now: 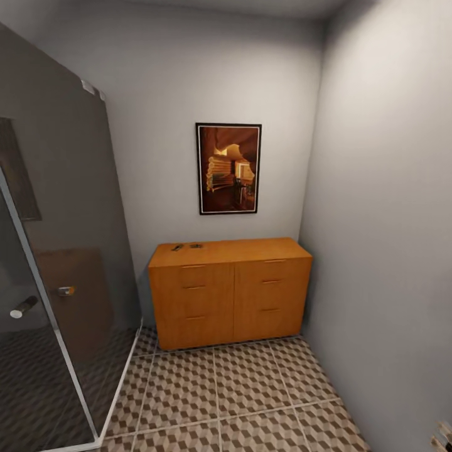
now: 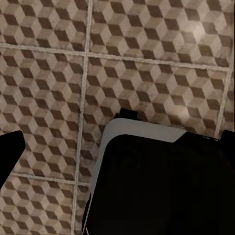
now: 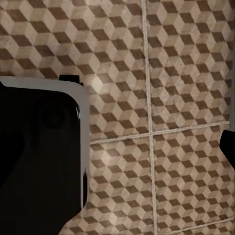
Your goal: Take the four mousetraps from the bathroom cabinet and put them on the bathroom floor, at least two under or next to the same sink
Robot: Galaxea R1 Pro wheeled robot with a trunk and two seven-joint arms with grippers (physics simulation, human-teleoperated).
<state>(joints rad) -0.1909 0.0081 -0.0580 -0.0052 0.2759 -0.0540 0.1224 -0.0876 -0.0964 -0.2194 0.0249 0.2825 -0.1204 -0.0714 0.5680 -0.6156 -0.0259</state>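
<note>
The floor [image 1: 251,389] in front of the cabinet [image 1: 229,292] is open, so there is room to walk straight up to it. A glass shower wall [image 1: 56,251] stands close on one side, and a plain wall [image 1: 389,220] closes the other side. The cabinet fills the gap at the back from the glass almost to that wall. Its top is mostly bare, with small flat things [image 1: 186,247] near the glass end. A picture [image 1: 228,168] hangs above, well clear of the top.

Grey walls [image 1: 376,157], framed picture [image 1: 228,168], glass shower screen [image 1: 56,251], cube-patterned tile floor [image 1: 251,389].
</note>
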